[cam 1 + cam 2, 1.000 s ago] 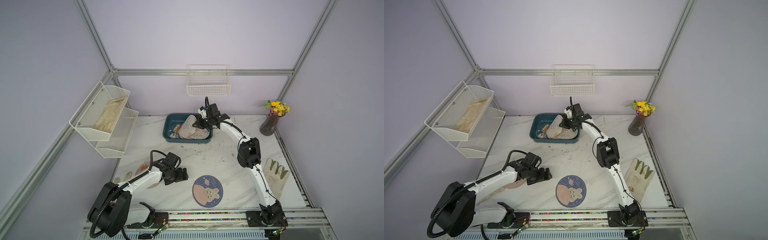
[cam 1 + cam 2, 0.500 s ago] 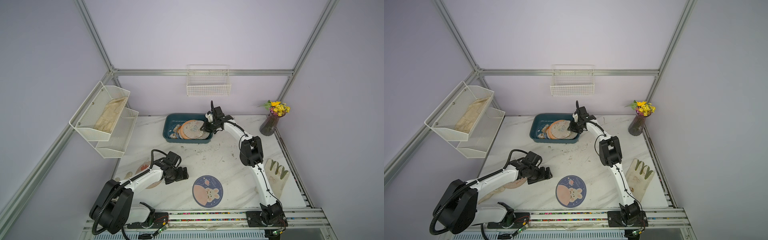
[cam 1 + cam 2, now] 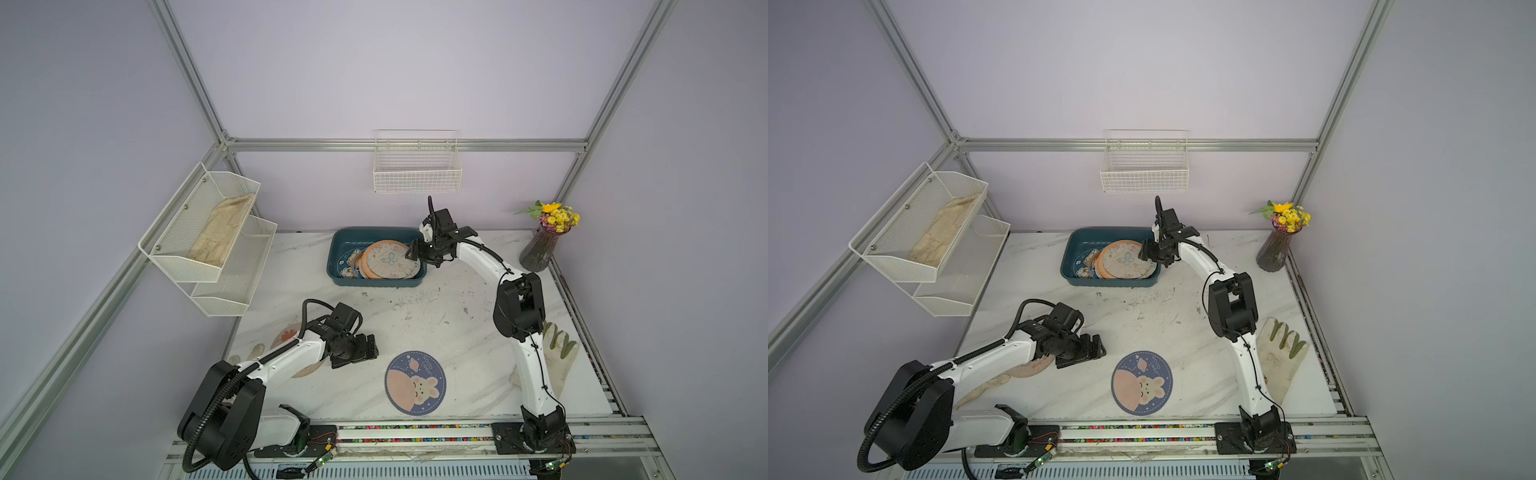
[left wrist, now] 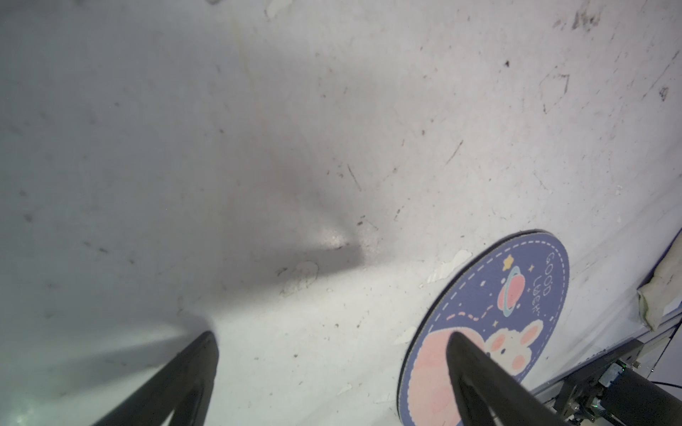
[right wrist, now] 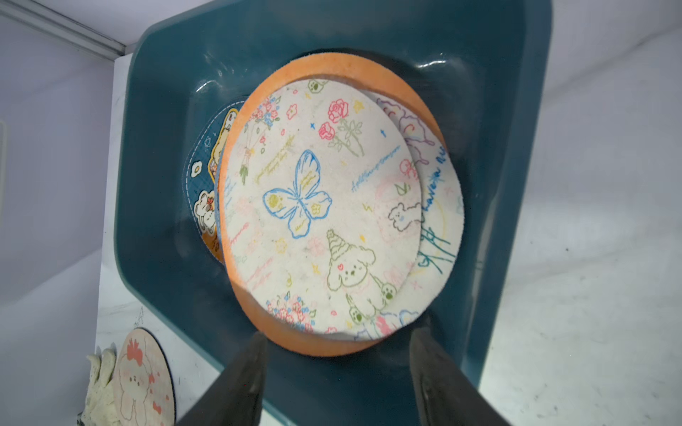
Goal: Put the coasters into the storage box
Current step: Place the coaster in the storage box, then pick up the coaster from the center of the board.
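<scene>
The left arm (image 3: 286,359) and right arm (image 3: 528,374) match: smooth white tube-shaped links joined by blocky black joints. A ribbed black hose (image 3: 210,409) loops beside the left base, and a thin black cable (image 3: 540,368) runs along the right arm. The black fingers (image 4: 173,383) taper to rounded tips

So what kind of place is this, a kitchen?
Probably a robotics lab test cell: an aluminium frame encloses a marble-look table, the left arm and right arm are mounted on a rail at its front edge, and the flower vase looks like a staged prop.
</scene>
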Robot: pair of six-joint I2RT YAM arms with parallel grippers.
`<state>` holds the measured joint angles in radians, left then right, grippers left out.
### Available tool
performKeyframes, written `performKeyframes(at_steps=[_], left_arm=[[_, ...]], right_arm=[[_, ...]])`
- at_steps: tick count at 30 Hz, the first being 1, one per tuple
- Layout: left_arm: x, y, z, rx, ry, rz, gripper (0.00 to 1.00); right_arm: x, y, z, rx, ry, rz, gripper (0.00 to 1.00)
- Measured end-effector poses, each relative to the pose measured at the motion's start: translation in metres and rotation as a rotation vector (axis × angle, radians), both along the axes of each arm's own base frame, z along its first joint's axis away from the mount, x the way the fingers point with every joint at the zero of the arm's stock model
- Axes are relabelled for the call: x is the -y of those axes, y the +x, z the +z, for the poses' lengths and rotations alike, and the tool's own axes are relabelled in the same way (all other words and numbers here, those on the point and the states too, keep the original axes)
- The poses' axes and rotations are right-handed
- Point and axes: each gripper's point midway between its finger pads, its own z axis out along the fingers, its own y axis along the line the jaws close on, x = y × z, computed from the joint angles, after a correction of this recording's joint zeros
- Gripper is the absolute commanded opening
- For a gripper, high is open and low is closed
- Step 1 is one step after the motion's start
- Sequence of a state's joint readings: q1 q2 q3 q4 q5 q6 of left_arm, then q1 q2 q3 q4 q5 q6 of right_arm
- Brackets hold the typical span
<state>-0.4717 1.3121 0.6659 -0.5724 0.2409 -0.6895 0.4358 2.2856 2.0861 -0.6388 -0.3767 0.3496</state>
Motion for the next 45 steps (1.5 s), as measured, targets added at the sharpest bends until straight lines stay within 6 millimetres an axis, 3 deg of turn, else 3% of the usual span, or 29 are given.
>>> performKeyframes(at_steps=[6, 12, 20, 26, 34, 45], left_arm=[[0.007, -0.001, 0.005, 0.006, -0.039, -0.020, 0.95], [0.019, -0.007, 0.015, 0.030, -0.061, -0.051, 0.94], [0.043, -0.025, 0.026, 0.068, -0.062, -0.064, 0.92], [0.062, -0.045, 0.025, 0.073, -0.047, -0.054, 0.87], [0.074, -0.068, 0.016, 0.059, -0.031, -0.009, 0.83], [0.082, -0.076, 0.003, 0.036, -0.022, 0.031, 0.78]], right_arm=[[0.017, -0.043, 0.014, -0.026, 0.002, 0.006, 0.67], [0.032, -0.103, 0.020, -0.075, 0.028, 0.049, 0.68], [0.043, -0.200, -0.001, -0.185, 0.036, 0.157, 0.73], [0.053, -0.257, -0.021, -0.250, 0.008, 0.219, 0.75], [0.067, -0.309, -0.048, -0.320, -0.045, 0.276, 0.76], [0.077, -0.347, -0.078, -0.377, -0.139, 0.319, 0.76]])
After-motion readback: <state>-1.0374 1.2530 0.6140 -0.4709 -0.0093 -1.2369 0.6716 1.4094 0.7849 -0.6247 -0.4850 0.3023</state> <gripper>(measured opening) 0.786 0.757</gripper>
